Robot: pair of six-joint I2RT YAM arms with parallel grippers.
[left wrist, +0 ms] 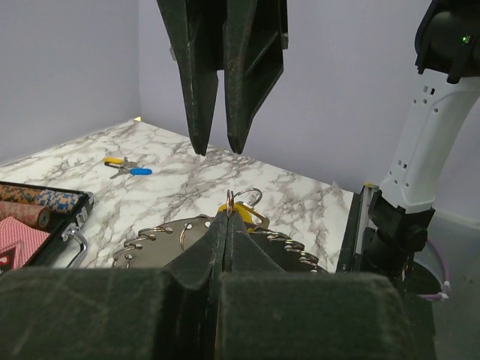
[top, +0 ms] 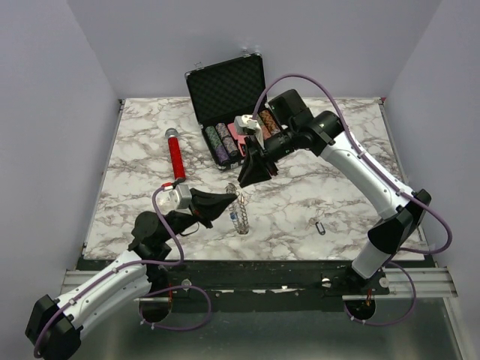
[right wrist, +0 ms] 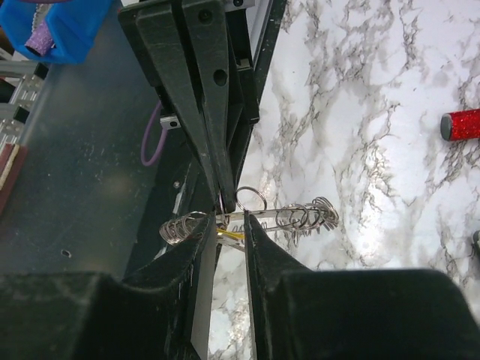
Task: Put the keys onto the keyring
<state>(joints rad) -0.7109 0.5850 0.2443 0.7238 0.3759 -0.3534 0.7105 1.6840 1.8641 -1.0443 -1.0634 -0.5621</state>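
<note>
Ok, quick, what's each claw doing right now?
Left gripper: closed, pinching the keyring.
Right gripper: open, fingers just above the keyring, nothing between them.

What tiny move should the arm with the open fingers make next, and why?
Probably lower the right gripper a little, so its open fingers straddle the small ring sticking up from the keyring. The left gripper is shut there, holding the keyring beside a yellow tag, while the right one hangs just above, touching nothing.
</note>
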